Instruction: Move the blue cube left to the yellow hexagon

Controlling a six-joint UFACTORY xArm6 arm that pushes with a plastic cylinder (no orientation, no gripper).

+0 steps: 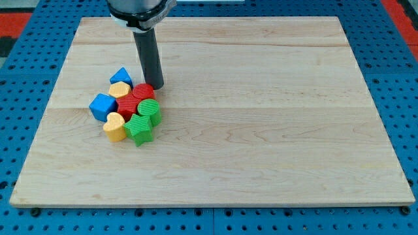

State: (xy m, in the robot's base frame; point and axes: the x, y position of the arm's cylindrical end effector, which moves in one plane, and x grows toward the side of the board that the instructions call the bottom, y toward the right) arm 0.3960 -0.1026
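Note:
The blue cube (102,106) lies at the left edge of a tight cluster of blocks on the wooden board (261,130). The yellow hexagon (119,89) sits just up and to the right of it, close to touching. A blue triangle (121,76) is right above the hexagon. My tip (157,87) stands at the cluster's upper right, right beside a red cylinder (143,91) and well to the right of the blue cube.
A red star (130,104) fills the cluster's middle. A green cylinder (149,109) and a green star (139,129) lie at its lower right, and a yellow heart (115,126) at its bottom left. A blue pegboard (26,98) surrounds the board.

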